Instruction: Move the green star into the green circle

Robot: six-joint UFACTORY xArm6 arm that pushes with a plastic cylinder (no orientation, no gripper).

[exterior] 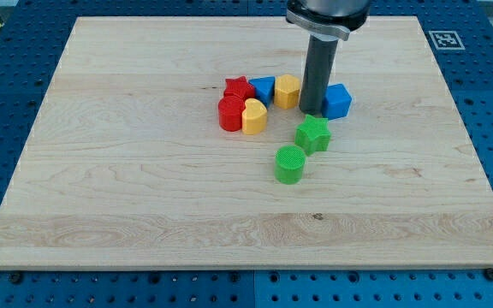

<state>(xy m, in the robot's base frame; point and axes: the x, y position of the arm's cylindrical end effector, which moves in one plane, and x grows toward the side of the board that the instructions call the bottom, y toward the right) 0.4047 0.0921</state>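
The green star [313, 134] lies near the board's middle. The green circle [290, 164], a round cylinder block, sits just below and to the left of it, almost touching. My tip [313, 112] comes down from the view's top and stands just behind the green star, close to the table. The rod's end is between the yellow hexagon block [287, 90] and the blue block [338, 101].
A cluster sits to the left of the tip: a red star [239, 87], a blue triangle [263, 88], a red cylinder [230, 114] and a yellow heart [254, 116]. The wooden board [144, 197] lies on a blue perforated table. A marker tag [443, 39] is at the top right.
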